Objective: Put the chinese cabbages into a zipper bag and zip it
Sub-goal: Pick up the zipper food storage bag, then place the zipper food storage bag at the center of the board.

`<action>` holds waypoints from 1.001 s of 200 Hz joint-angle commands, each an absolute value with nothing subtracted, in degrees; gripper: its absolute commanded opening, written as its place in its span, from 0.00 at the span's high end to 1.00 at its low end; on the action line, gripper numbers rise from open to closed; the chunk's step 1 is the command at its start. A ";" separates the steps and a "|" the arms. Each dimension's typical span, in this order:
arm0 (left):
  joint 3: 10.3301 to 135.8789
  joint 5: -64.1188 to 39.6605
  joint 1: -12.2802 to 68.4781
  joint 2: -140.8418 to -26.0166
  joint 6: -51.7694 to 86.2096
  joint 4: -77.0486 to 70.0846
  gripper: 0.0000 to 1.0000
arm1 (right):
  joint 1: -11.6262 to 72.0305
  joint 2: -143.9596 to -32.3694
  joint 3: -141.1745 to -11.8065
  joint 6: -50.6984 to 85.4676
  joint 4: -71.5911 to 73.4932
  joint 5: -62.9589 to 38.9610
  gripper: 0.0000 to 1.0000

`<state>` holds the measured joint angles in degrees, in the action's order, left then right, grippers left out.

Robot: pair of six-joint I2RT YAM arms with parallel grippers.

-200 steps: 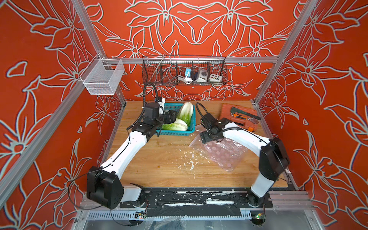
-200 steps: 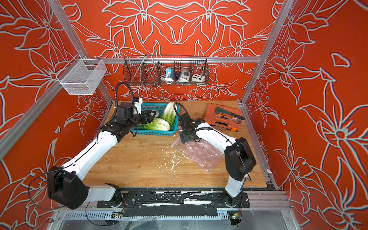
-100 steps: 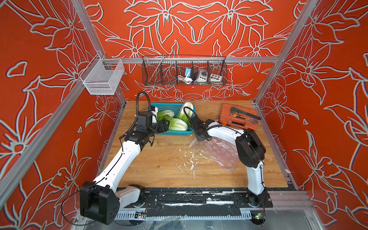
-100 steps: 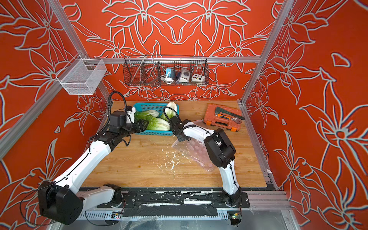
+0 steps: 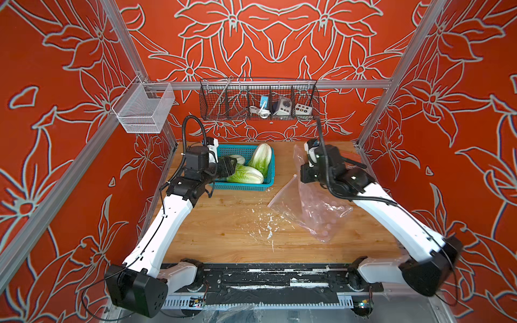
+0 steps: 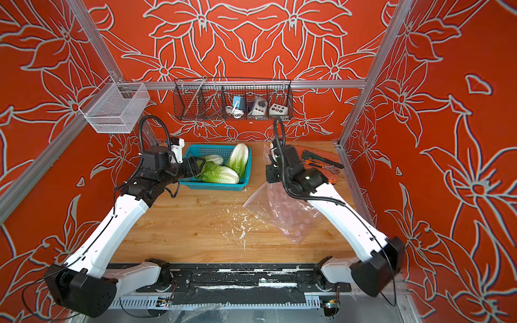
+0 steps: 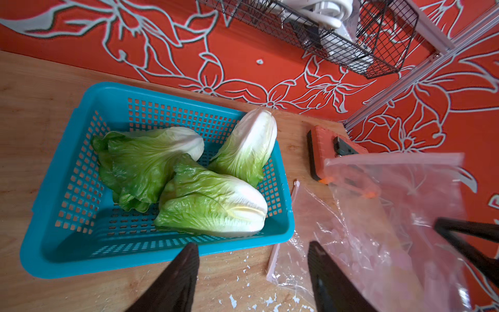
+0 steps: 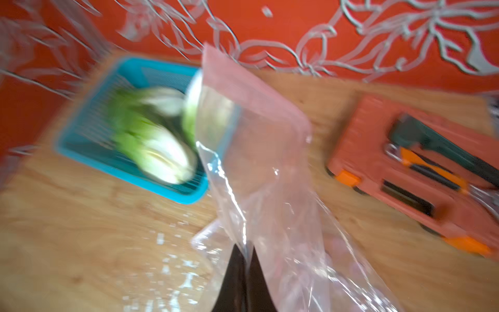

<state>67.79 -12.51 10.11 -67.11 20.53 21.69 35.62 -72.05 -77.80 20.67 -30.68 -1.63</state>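
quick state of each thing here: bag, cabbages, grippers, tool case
zipper bag: one edge pinched up, rest on table, no cabbage inside
chinese cabbages: all three in teal basket
left gripper: open, empty, by basket
right gripper: shut on bag edge
orange tool case: closed

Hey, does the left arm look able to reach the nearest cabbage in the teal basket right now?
Probably yes: the left gripper hovers open at the basket rim, and nothing covers that cabbage.
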 commanded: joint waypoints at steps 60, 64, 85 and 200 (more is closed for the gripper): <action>73.36 -5.84 6.71 -64.54 23.56 27.57 0.33 | 37.92 -68.76 -62.21 44.24 27.16 -22.97 1.00; 73.42 -5.61 6.68 -64.45 23.40 27.74 0.33 | 37.97 -68.87 -59.92 44.37 28.16 -21.32 1.00; 72.56 -6.27 6.67 -64.16 22.76 27.61 0.32 | 37.97 -70.66 -47.09 46.73 31.27 -10.16 1.00; 44.27 -17.22 20.87 -64.43 33.09 8.54 0.34 | 35.44 -67.75 -39.05 34.54 -5.41 -8.69 0.20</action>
